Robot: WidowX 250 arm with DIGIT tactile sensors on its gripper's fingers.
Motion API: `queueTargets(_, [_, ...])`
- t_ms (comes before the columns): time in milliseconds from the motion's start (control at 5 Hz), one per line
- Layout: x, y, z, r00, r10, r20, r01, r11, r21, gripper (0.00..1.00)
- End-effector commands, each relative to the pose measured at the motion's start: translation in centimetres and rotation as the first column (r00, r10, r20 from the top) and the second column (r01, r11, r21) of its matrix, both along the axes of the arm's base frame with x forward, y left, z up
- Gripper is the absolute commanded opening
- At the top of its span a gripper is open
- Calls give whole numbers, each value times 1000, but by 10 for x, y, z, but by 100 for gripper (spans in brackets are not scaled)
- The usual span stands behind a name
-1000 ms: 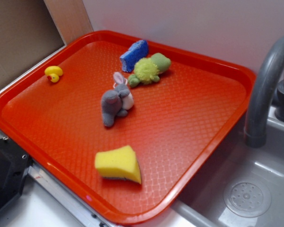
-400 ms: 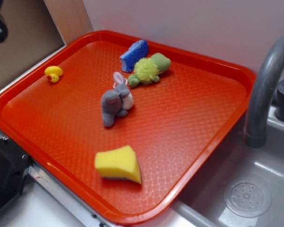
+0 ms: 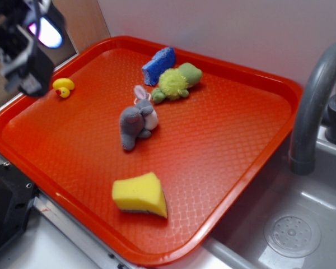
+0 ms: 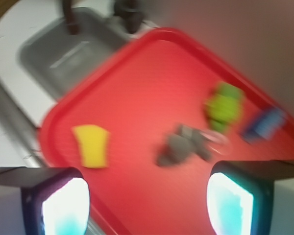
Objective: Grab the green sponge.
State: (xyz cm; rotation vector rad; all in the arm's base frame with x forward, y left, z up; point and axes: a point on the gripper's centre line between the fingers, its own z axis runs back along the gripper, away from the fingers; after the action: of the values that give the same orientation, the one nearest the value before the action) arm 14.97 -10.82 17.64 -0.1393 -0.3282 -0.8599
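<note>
Now approaching | my gripper (image 4: 147,200) apart, probably empty (blurred) | descend squarely over green sponge (image 3: 140,194), spanning its narrow sides.

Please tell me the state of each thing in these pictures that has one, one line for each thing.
gripper: open, empty, above the tray's far-left corner.
green sponge: lying flat near the tray's front edge, untouched.
blue sponge: resting against the green plush toy.
grey bunny: lying down mid-tray.
rubber duck: on its side.
</note>
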Motion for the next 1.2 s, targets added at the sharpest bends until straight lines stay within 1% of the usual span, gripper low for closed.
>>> queueTargets(0, [-4, -43, -41, 992, -75, -98, 80, 996, 44, 100])
queueTargets(200, [-6, -56, -71, 982, -85, -167, 104, 988, 113, 100])
queueTargets(400, [-12, -62, -98, 966, -112, -234, 143, 982, 123, 100])
queueTargets(600, [-16, -65, -111, 955, -118, -271, 162, 976, 148, 100])
queueTargets(800, [-11, -60, -129, 910, -175, -377, 254, 952, 169, 100])
queueTargets(1000, [-11, -62, -136, 908, -193, -371, 293, 927, 235, 100])
